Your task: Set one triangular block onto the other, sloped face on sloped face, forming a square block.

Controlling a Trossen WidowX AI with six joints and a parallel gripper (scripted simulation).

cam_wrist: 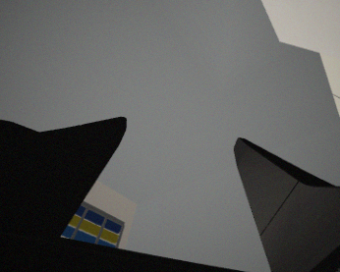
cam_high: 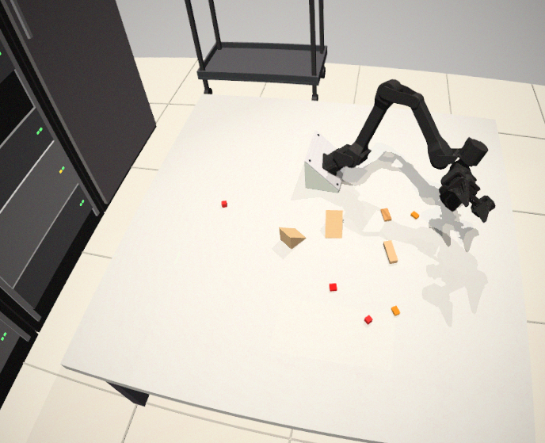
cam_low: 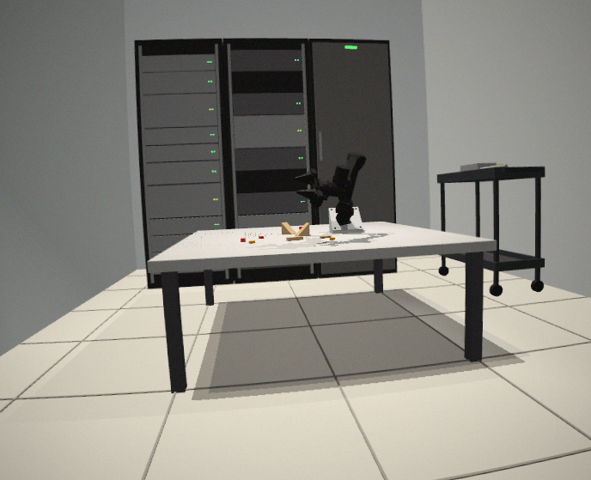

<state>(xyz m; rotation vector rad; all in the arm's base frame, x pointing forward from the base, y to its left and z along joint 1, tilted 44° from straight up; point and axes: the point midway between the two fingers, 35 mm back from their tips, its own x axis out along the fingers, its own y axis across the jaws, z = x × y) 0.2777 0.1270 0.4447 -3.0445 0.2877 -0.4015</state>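
Your black gripper (cam_high: 470,204) hangs released, empty; descending carelessly scatters small orange cube (cam_high: 414,214) at nine o'clock.

My gripper (cam_wrist: 181,133) stands wide, one dark finger (cam_wrist: 52,176) at lower left, the other (cam_wrist: 288,200) at lower right, nothing between them. Grey wall (cam_wrist: 150,53) fills most of the frame. A blue-and-yellow panel (cam_wrist: 93,225) peeks out beside the left finger; a pale patch (cam_wrist: 317,14) sits upper right.

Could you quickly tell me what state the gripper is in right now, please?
Gripper: open, jaws spread wide, holding nothing, raised above the table.
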